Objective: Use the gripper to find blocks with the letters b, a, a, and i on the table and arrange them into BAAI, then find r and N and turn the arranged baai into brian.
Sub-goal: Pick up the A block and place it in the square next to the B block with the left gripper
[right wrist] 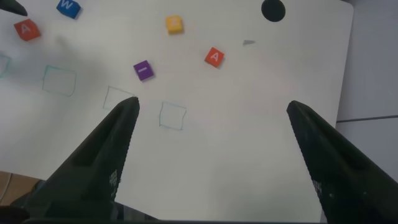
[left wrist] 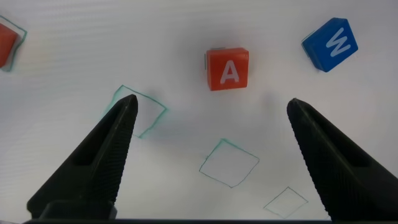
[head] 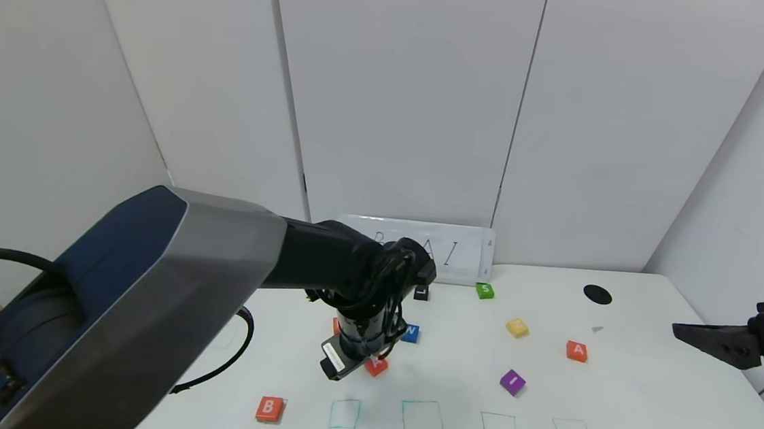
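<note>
My left gripper [left wrist: 211, 102] hangs open over the table [head: 647, 399], just short of an orange-red A block [left wrist: 227, 69], with nothing between its fingers. The head view shows that A [head: 376, 365] partly covered by the left wrist. The B block [head: 269, 409] lies at the front left on a green outline. Over to the right are a second A [head: 576, 350] and the purple I [head: 513, 382]. The blue W [head: 411, 333] sits just behind the left wrist. The r is hidden; an orange-red sliver [head: 336, 325] shows beside the wrist, letter covered. My right gripper [right wrist: 211, 104] is open and empty, raised at the right edge.
Several empty green-outlined squares [head: 422, 418] line the front of the table. A yellow block [head: 517, 327], a green S [head: 484, 291] and a dark L [head: 421, 292] lie farther back. A black grommet [head: 597, 294] and a lettered card [head: 468, 252] are at the rear.
</note>
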You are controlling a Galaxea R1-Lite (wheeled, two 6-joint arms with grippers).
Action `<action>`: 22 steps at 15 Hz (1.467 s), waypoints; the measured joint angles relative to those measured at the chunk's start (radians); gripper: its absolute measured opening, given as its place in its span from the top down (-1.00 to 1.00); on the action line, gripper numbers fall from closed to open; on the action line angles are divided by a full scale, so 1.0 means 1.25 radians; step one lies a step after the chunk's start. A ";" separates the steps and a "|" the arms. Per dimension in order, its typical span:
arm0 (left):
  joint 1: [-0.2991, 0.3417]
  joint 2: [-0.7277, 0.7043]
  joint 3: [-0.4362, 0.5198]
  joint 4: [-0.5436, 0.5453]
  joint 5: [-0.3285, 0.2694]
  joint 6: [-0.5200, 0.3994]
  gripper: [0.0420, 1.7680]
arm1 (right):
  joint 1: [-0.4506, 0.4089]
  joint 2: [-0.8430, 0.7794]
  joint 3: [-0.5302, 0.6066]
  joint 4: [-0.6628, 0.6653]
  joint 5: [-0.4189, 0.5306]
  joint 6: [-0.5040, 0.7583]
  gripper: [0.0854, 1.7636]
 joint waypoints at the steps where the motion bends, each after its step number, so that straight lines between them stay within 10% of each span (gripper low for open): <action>1: -0.001 0.017 -0.013 0.000 0.009 -0.007 -0.93 | 0.002 -0.001 0.001 0.000 0.000 -0.001 -0.94; 22: -0.012 0.110 -0.066 0.001 0.081 -0.022 -0.94 | 0.026 -0.011 0.018 -0.013 0.000 -0.003 -0.94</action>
